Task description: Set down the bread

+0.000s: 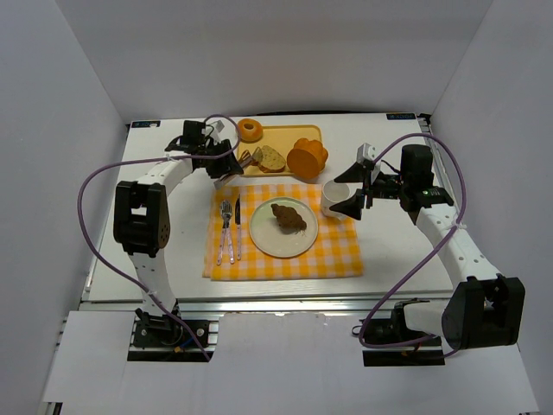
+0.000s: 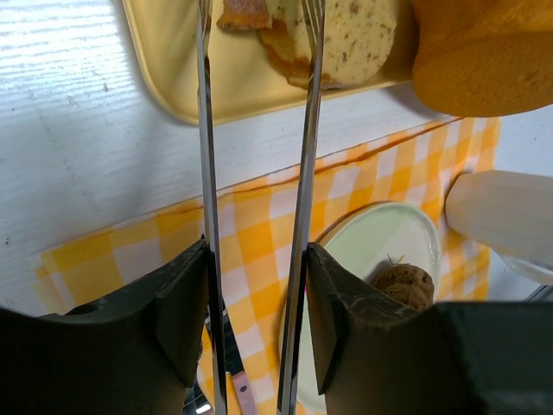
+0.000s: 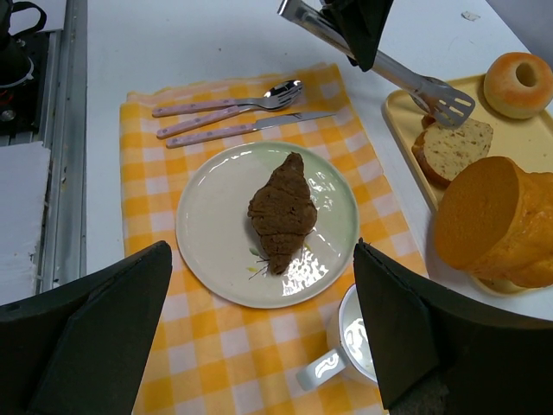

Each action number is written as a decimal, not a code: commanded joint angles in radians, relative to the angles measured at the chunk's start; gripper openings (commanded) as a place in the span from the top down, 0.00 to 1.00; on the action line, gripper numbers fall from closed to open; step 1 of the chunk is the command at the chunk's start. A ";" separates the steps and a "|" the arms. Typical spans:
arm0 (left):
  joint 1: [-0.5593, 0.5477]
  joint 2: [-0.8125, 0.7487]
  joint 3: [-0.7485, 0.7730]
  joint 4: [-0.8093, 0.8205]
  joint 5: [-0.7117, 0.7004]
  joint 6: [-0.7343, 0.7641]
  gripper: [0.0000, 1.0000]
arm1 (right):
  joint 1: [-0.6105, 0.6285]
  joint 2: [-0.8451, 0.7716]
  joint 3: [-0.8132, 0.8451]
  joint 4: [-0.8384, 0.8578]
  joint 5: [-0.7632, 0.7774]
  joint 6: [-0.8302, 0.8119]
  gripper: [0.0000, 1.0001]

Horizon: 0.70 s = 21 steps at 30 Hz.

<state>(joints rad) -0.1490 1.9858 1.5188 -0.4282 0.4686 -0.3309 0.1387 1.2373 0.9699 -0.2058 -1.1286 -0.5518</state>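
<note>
Now holding tongs (image 2: 304, 173) in left gripper (image 2: 257, 298), with right gripper (image 3: 263, 337) spread empty. Could drop tan slice (image 2: 356, 39) at near edge of tray (image 2: 173, 60) through shallow pinch.

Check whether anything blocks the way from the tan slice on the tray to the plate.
Nothing visible does. The tan slice lies by the tray edge facing the plate, where only the dark chunk sits.

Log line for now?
left gripper: half open around metal tongs, tips over tan speckled slice | right gripper: open | dark brown chunk: on pale green plate
</note>
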 commanded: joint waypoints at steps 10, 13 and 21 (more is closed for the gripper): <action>-0.007 -0.056 -0.012 0.014 0.080 0.007 0.46 | -0.004 -0.021 -0.008 0.034 -0.016 0.012 0.11; -0.009 -0.050 -0.017 0.037 0.107 -0.016 0.48 | -0.004 -0.024 -0.010 0.036 -0.016 0.012 0.11; -0.014 -0.010 -0.012 -0.004 0.097 -0.022 0.64 | -0.004 -0.027 -0.008 0.037 -0.016 0.012 0.10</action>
<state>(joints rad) -0.1535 1.9873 1.5066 -0.4282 0.5335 -0.3519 0.1387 1.2366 0.9657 -0.2050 -1.1286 -0.5491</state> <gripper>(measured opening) 0.396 0.896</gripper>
